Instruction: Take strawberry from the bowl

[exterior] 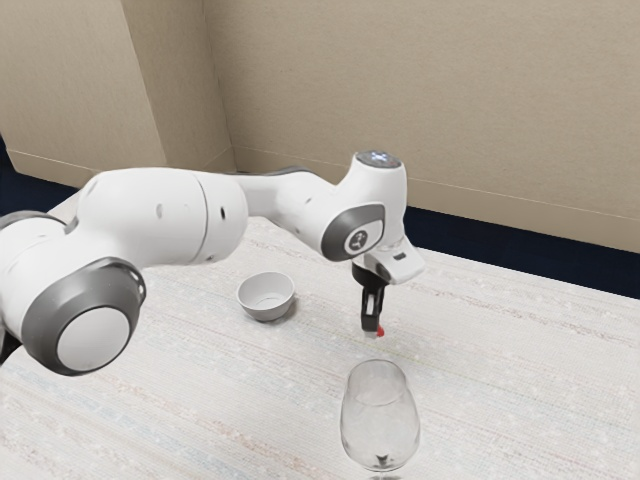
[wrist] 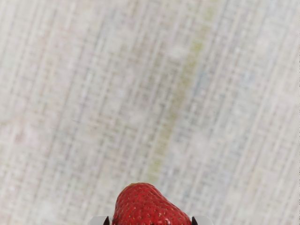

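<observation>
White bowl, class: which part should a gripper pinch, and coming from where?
The white bowl is probably best gripped by its rim, from straight above, one finger inside and one outside: it stands upright, mouth open, with a thin wall.

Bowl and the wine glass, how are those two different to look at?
The bowl is white and opaque, while the wine glass is see-through. The bowl is low and wide-mouthed, while the wine glass is taller, with a deep rounded cup. The wine glass also stands nearer the exterior camera than the bowl. Both are upright, mouths facing up.
</observation>
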